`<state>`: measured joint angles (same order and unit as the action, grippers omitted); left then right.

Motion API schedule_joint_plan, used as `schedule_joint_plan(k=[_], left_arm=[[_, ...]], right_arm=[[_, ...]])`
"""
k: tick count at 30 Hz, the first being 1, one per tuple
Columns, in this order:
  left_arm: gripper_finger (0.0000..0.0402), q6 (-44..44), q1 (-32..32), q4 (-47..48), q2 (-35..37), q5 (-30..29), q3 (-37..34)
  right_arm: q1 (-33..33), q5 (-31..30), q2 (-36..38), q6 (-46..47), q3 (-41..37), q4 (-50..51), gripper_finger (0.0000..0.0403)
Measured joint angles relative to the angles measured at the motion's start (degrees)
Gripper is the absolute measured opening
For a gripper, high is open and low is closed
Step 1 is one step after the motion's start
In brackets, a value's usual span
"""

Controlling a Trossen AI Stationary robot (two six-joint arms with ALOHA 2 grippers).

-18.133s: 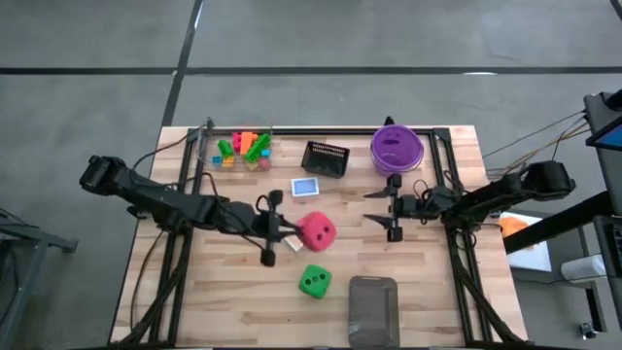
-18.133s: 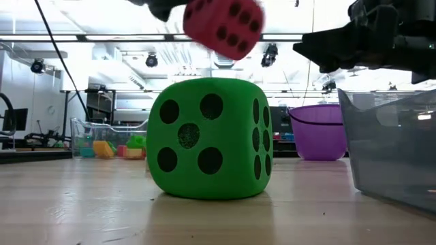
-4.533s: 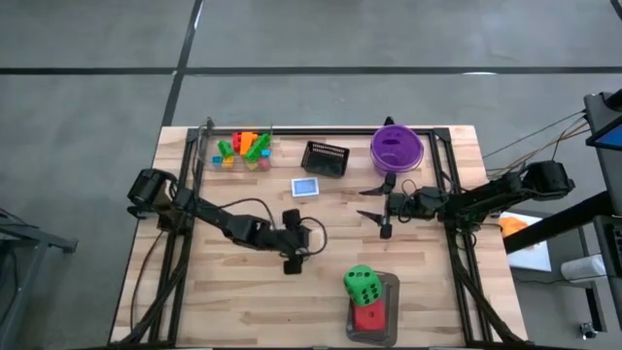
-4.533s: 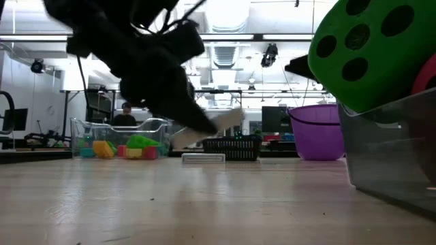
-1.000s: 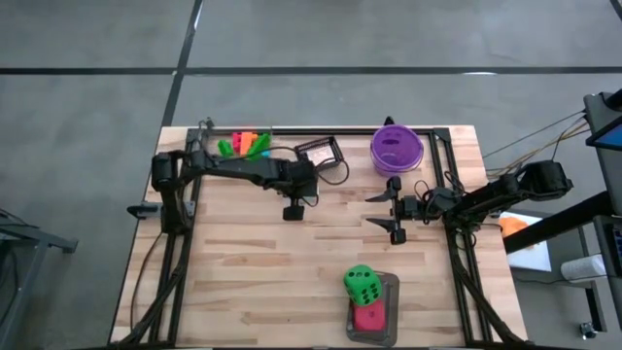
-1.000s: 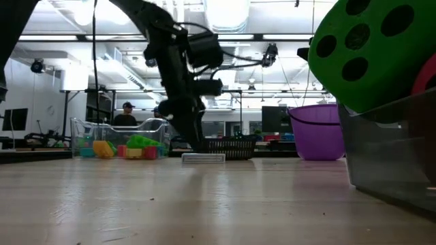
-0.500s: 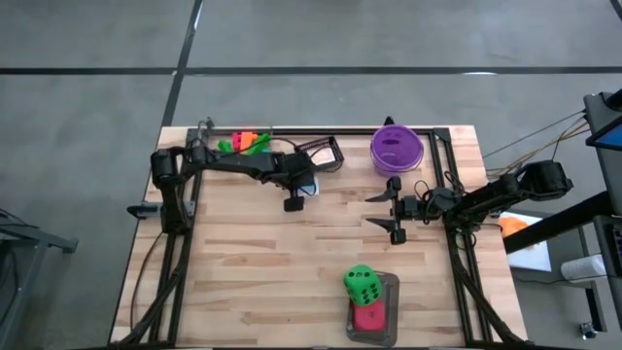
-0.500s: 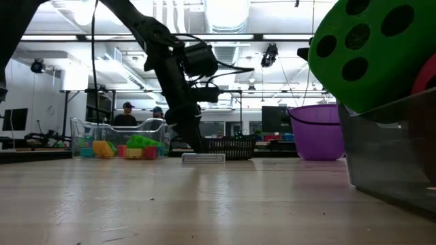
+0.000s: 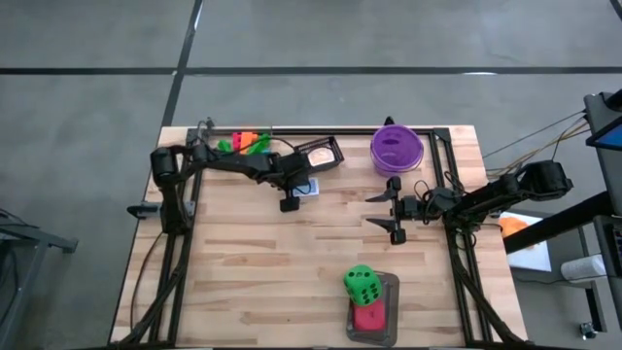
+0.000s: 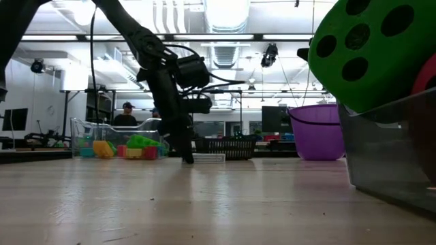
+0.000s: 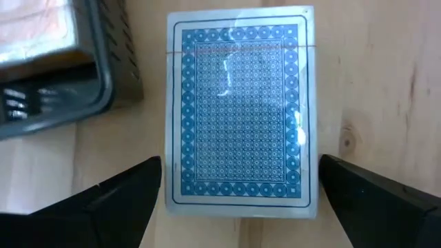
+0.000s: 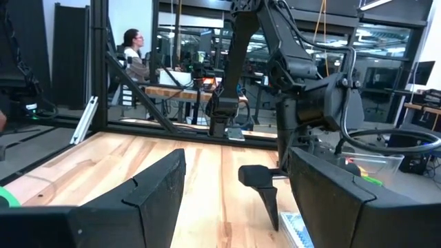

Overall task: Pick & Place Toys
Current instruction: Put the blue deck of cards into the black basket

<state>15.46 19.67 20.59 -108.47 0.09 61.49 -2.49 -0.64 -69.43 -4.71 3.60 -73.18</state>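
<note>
Hovering the left tool wide open and empty over the blue-backed card deck, fingers straddling its long sides, likely lining up a pinch. Lying flat on the tabletop, just beside the black mesh basket, far-centre. Waiting at right: the right tool, part-open, gripping nothing.

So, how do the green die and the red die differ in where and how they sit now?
The green die sits on top, sticking out above the clear bin; the red die lies lower, inside the bin. In the high view the green die shows its whole upper face with dots, while the red die is partly hidden beneath it. Both are dotted dice in the same bin.
</note>
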Motion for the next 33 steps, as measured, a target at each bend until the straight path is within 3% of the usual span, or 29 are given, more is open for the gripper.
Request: schedule_joint_plan(k=[6,14,22,28,33], left_arm=[[0.0388,-3.9,-1.1,-2.4,0.3,-0.5,-2.2],[0.0293,-8.5,-2.6,-2.6,0.3,-1.6,-2.5],[0.0293,-11.9,-3.9,-2.6,0.1,-2.2,-2.6],[0.0318,-12.6,-5.2,-2.8,0.1,-2.9,-2.9],[0.0298,-13.2,-5.3,-3.5,0.2,-2.9,-3.6]], right_arm=[[0.0,0.0,0.0,0.0,0.0,0.0,0.0252],[0.0,0.0,0.0,0.0,0.0,0.0,0.0252],[0.0,0.0,0.0,0.0,0.0,0.2,0.0252],[0.0,-0.2,0.0,0.5,0.0,0.2,0.0252],[0.0,-1.2,0.0,1.5,0.0,0.6,0.0252]])
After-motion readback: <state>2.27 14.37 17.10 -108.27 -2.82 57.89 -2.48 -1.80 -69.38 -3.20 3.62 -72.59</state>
